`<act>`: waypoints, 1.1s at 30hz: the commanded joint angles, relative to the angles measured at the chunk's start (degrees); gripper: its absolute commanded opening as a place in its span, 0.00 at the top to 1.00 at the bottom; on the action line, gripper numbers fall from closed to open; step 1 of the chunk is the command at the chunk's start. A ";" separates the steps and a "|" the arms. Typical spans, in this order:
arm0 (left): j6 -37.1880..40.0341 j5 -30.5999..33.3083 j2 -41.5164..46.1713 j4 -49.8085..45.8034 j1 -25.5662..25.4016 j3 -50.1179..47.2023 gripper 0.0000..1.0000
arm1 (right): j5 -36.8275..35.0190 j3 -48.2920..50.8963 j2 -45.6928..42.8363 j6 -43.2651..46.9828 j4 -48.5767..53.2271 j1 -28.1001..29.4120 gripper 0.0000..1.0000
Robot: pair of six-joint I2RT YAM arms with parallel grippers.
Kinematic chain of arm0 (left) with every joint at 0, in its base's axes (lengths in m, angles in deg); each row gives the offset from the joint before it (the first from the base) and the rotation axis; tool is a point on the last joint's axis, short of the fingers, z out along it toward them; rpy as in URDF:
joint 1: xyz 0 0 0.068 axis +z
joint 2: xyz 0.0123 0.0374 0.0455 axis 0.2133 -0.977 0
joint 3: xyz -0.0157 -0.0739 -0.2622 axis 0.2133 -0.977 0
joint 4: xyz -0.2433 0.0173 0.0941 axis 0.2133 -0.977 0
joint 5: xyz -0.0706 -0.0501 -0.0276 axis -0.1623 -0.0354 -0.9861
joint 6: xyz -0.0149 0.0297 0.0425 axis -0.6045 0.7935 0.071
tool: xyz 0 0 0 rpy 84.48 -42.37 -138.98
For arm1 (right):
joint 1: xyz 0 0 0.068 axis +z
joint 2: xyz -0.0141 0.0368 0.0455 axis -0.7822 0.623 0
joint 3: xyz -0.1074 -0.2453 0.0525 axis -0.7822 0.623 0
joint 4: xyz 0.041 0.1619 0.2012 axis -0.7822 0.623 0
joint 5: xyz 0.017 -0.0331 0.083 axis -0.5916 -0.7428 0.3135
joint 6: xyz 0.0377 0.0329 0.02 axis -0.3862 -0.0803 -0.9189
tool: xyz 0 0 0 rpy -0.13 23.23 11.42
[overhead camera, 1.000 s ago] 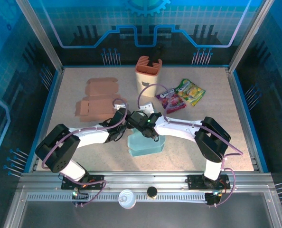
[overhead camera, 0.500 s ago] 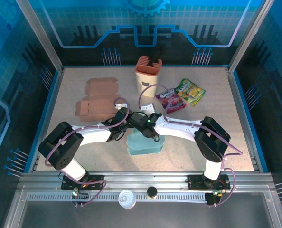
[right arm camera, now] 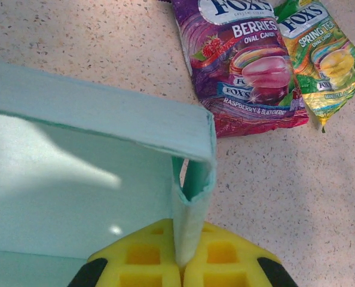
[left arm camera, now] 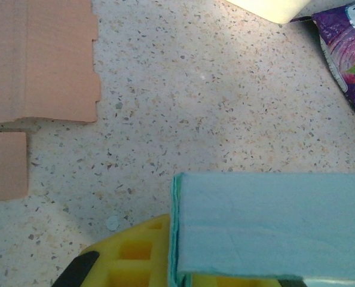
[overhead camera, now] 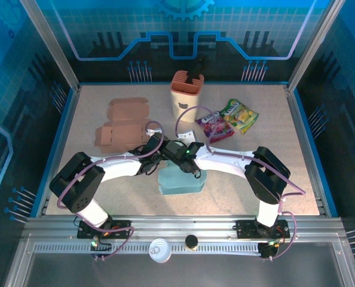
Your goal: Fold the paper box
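Seen from above, two white arms reach in from the near edge and meet at the middle of a speckled table (overhead camera: pixel 285 137). Between them sits a pale blue paper box (overhead camera: pixel 180 183), partly folded, just in front of both wrists.

The left gripper (overhead camera: pixel 158 157) comes in from the left. Its wrist camera shows a yellow finger (left arm camera: pixel 135 257) pressed against the left edge of a blue box panel (left arm camera: pixel 273 221), with the other finger mostly hidden under the panel. The jaws appear clenched on that panel.

The right gripper (overhead camera: pixel 188 165) comes in from the right. In its wrist camera, two yellow fingers (right arm camera: pixel 144 254) pinch an upright blue wall of the box (right arm camera: pixel 76 197) between them, closed tight on it. A folded flap overhangs the wall at the top.

Flat brown cardboard (overhead camera: pixel 126 122) lies on the table to the left, behind the box and apart from it. A peach holder (overhead camera: pixel 186 94) stands at the back centre. To its right lie two sweet bags side by side: a purple bag (overhead camera: pixel 214 127) and a green bag (overhead camera: pixel 241 115)
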 commanded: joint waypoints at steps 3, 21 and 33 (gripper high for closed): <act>-0.04 7.55 -1.88 -7.56 -3.45 3.25 1.00 | 0.16 -0.28 1.54 0.15 2.36 -0.02 1.00; -7.02 -7.35 15.11 -16.31 -3.85 2.95 0.35 | 9.79 1.18 0.92 -5.39 4.64 -4.51 1.00; -12.02 -2.83 32.24 -18.54 -3.89 -2.86 0.36 | 32.72 10.60 -7.43 -16.75 -2.28 -15.19 1.00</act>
